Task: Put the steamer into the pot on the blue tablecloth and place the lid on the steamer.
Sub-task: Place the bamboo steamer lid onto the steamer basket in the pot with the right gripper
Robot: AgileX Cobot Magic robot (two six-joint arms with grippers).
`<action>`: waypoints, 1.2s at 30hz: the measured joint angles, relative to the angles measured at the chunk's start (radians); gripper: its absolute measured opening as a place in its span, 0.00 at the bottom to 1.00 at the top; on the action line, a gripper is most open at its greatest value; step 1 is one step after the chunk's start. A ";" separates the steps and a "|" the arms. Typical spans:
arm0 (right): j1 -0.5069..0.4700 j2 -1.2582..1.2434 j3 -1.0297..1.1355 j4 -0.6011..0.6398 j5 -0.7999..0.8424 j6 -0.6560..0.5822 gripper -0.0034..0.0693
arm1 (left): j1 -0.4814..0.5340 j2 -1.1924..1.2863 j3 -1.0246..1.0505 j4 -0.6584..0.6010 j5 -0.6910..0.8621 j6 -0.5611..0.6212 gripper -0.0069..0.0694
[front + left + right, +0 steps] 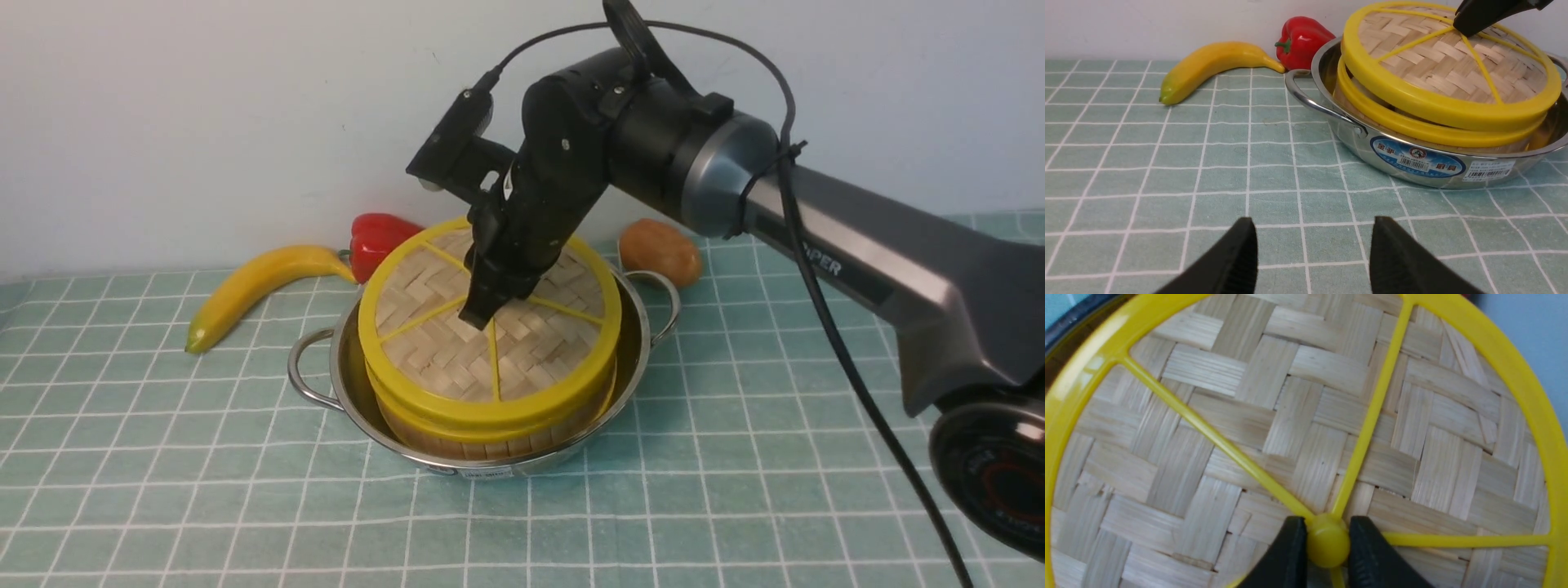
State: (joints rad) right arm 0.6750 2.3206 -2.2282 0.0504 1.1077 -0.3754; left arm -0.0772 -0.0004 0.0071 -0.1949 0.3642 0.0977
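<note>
Centrally in the front view, the lid (433,355) lies on top of the steamer (490,445), its yellow centre knob (1328,541) between the right jaws (1329,547), which are closed on it, one finger on either side. The steamer sits inside the pot (600,429), tilted along with the lid, and its yellow rim shows just under the lid's. The pot stands on the blue tablecloth (245,482), one loop handle toward the left of the frame, the other toward the upper right. Just behind, a red pepper (380,241) and, left of it, a banana (261,286) lie upper left of the pot; a brown potato-like thing (660,251) rests upper right. The right arm (857,229) reaches in from the right edge. In the left wrist view, the left jaws (1312,253) stand wide apart with nothing between them, pot and lid at that picture's upper right.
</note>
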 joint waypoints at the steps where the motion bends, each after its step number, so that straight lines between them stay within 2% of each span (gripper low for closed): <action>1: 0.000 0.004 0.000 0.001 0.001 0.000 0.25 | 0.000 0.000 0.000 0.000 0.000 0.000 0.56; 36: 0.000 0.027 -0.036 0.015 0.014 -0.023 0.25 | 0.000 0.000 0.000 0.000 0.000 0.000 0.56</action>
State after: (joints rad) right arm 0.6750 2.3481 -2.2645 0.0653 1.1218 -0.3981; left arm -0.0772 -0.0004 0.0071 -0.1953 0.3642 0.0977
